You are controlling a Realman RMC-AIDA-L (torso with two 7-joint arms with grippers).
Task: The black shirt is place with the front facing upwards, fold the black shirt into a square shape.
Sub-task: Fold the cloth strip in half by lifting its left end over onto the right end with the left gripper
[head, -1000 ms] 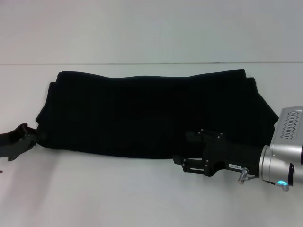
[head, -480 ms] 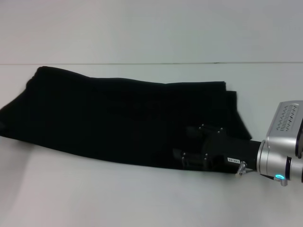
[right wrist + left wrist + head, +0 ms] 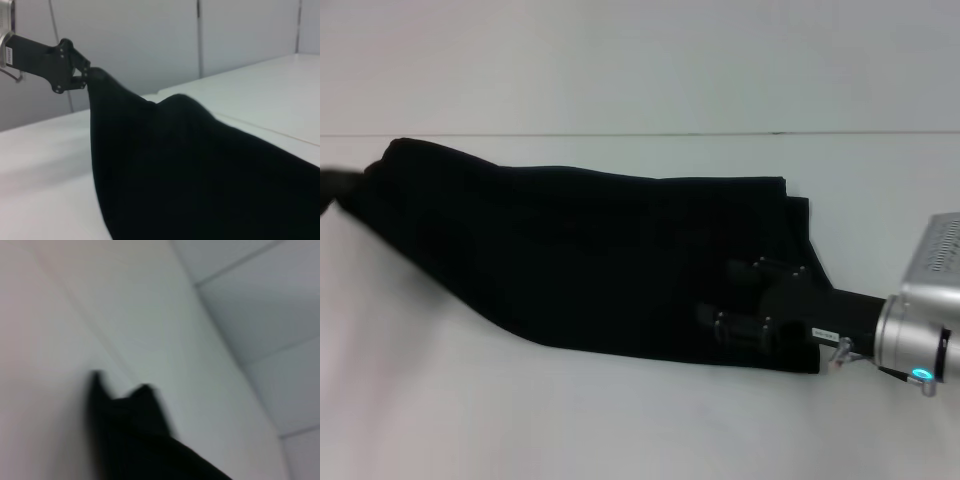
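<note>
Since a second ago I've had the left gripper lift the black shirt by its pinched end, now raised off the table; the right gripper is open at the other end, holding nothing.

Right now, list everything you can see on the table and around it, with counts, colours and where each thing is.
black shirt: one, black, folded into a long band across the table, its left end lifted off the surface.
table: one, white, under the shirt.
wall: white, panelled, behind the table.
left claw: one, black, raised at the shirt's left end, shut on that corner.
right claw: one, black on a silver wrist, at the shirt's near right edge.
</note>
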